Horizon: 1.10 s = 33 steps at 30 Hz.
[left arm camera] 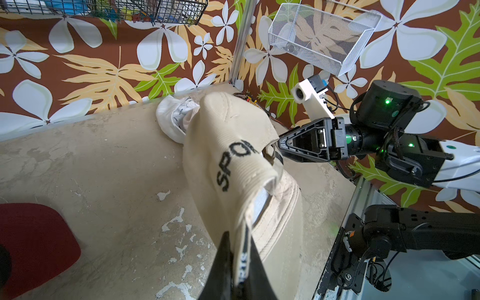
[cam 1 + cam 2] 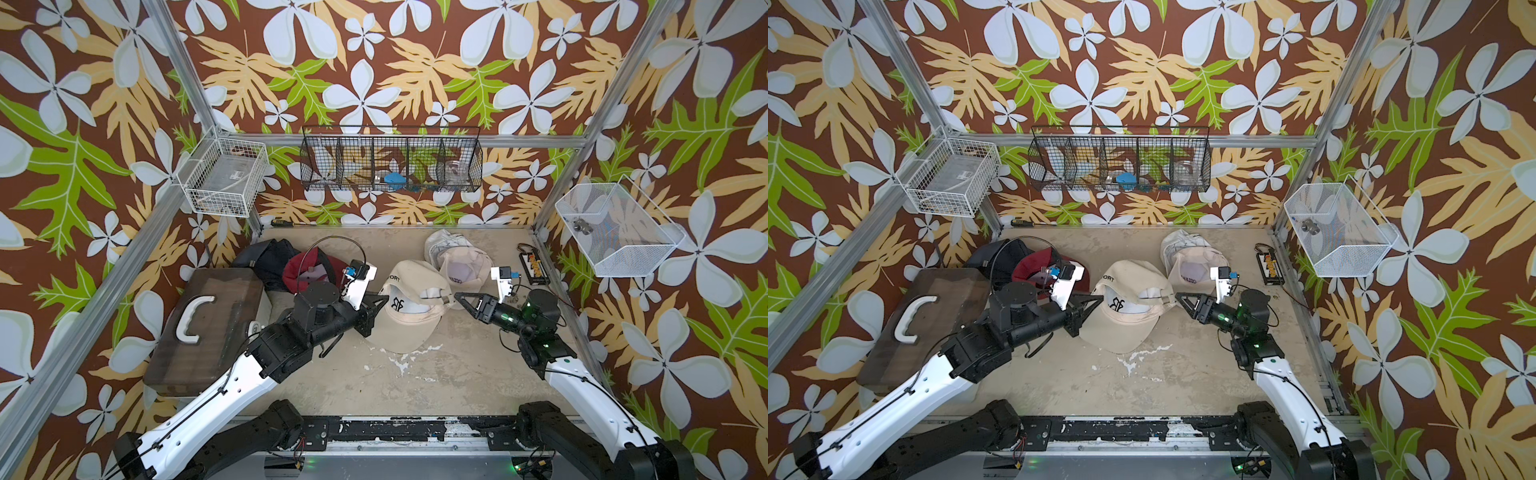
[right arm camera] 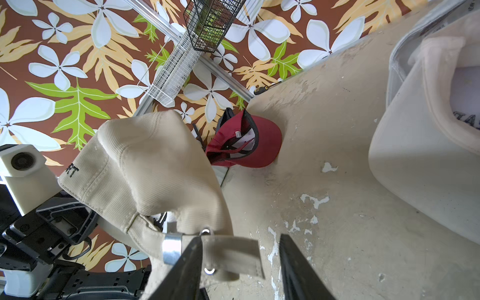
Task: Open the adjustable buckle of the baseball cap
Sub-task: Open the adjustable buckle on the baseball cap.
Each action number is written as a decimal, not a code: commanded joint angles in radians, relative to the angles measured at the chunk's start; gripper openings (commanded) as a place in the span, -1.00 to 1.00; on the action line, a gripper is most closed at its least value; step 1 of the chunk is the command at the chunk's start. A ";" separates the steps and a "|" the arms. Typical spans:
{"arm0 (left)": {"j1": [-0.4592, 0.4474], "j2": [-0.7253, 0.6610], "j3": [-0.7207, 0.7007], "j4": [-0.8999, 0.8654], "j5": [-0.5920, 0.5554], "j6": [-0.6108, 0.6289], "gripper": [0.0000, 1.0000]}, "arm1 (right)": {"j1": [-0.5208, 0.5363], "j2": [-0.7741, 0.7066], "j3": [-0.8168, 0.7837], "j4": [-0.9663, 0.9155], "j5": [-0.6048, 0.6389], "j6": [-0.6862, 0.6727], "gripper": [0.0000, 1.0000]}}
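At desk (image 2: pixel 457 374) centre, left gripper (image 2: pixel 383 297) pinches beige cap (image 2: pixel 405 332) rim; right gripper (image 3: pixel 240 237) spread around strap tail (image 3: pixel 231 255).

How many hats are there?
4: a beige corduroy cap mid-table, a dark red cap back left, a white cap and a cream cap back right. The black bundle may hide another.

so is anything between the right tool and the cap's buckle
Nothing visible blocks it. The right tool is open around the loose end of the strap, right beside the silver buckle, with no other thing between them. The left tool is shut on the rim of the cap, away from the buckle.
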 commanded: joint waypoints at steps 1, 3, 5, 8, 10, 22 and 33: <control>-0.001 0.006 0.004 0.033 0.001 0.004 -1.00 | 0.002 -0.001 -0.004 0.046 -0.016 0.006 -0.08; -0.002 0.008 0.001 0.033 0.000 0.006 -1.00 | 0.001 -0.003 -0.008 0.057 -0.021 0.014 -0.14; -0.002 0.007 -0.002 0.032 -0.005 0.008 -1.00 | 0.001 -0.006 -0.013 0.069 -0.030 0.023 -0.25; -0.002 0.006 -0.007 0.033 -0.014 0.012 -1.00 | 0.002 -0.013 -0.015 0.070 -0.036 0.027 -0.43; -0.002 0.007 -0.011 0.030 -0.017 0.014 -1.00 | 0.002 -0.018 -0.015 0.067 -0.039 0.026 -0.58; -0.019 0.032 -0.079 0.044 -0.013 -0.005 -1.00 | 0.007 -0.030 0.070 0.045 -0.056 0.043 -1.00; -0.177 0.138 -0.066 0.082 -0.113 -0.016 -1.00 | 0.192 0.019 0.141 0.102 0.036 0.078 -1.00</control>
